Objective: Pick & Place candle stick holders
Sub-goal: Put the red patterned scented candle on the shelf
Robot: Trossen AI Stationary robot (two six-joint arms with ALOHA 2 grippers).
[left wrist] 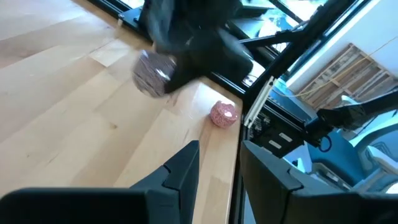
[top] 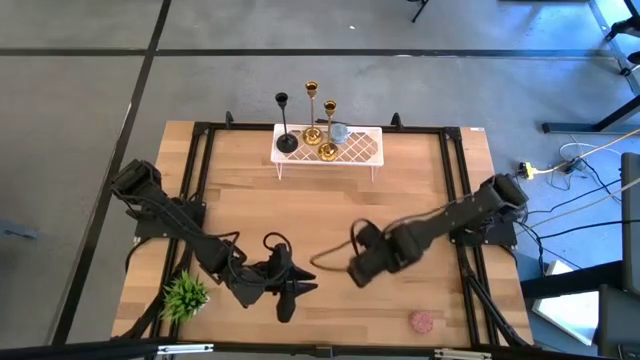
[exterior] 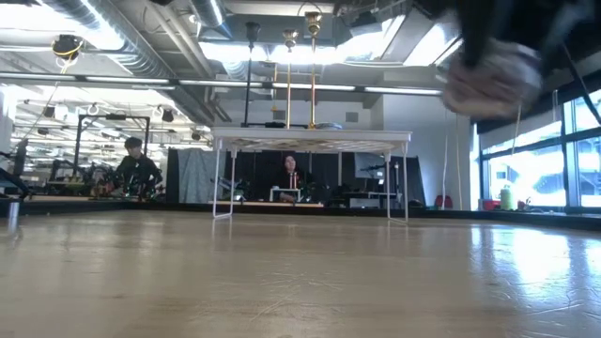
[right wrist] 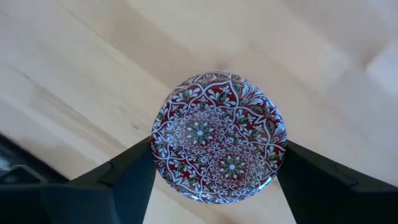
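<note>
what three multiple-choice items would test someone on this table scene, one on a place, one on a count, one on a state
1. Where do the candle stick holders stand?
A. on the white rack at the table's far edge
B. beside the green plant
C. on the floor

2. How many of the holders are gold?
A. none
B. two
C. four

3. What is the right claw doing?
A. hanging open with nothing in it
B. closed on a black holder
C. closed on a round patterned disc

Answers:
1 A, the high view shows all three on the rack.
2 B, two gold stems stand beside one black one.
3 C, the right wrist view shows the disc clamped between both fingers.
</note>
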